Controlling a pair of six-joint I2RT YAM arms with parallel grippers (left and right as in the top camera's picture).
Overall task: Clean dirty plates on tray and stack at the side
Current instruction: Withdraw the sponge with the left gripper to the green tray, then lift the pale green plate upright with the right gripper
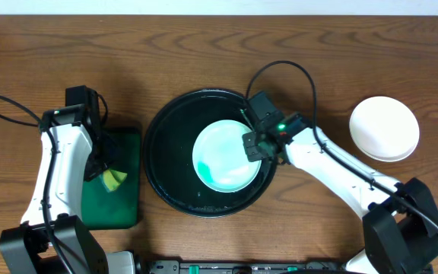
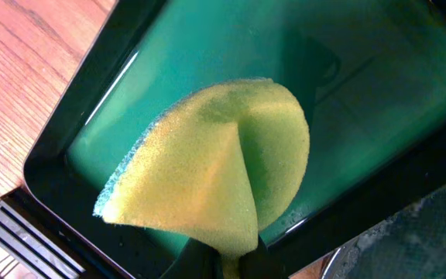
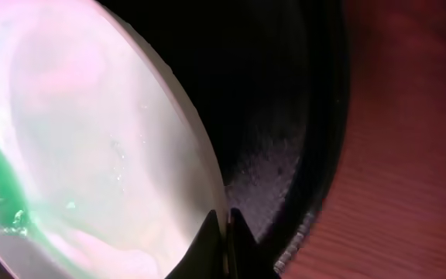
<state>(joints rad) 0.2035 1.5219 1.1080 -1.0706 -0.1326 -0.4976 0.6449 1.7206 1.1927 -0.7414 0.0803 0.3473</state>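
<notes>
Overhead view, going left to right: the left gripper (image 1: 106, 166) is squeezed shut on a yellow sponge (image 1: 115, 180). The sponge is folded and sits over the small green tray (image 1: 124, 209). Next comes the big black tray (image 1: 162, 186), in the middle of the table (image 1: 204, 46). One pale aqua plate (image 1: 223, 156) is inside it, with a green smear near its lower left edge. The right gripper (image 1: 251, 146) is pinched tight on that plate's right rim. Far right, a white plate (image 1: 384, 128) sits on the wood, well apart from the black tray.
</notes>
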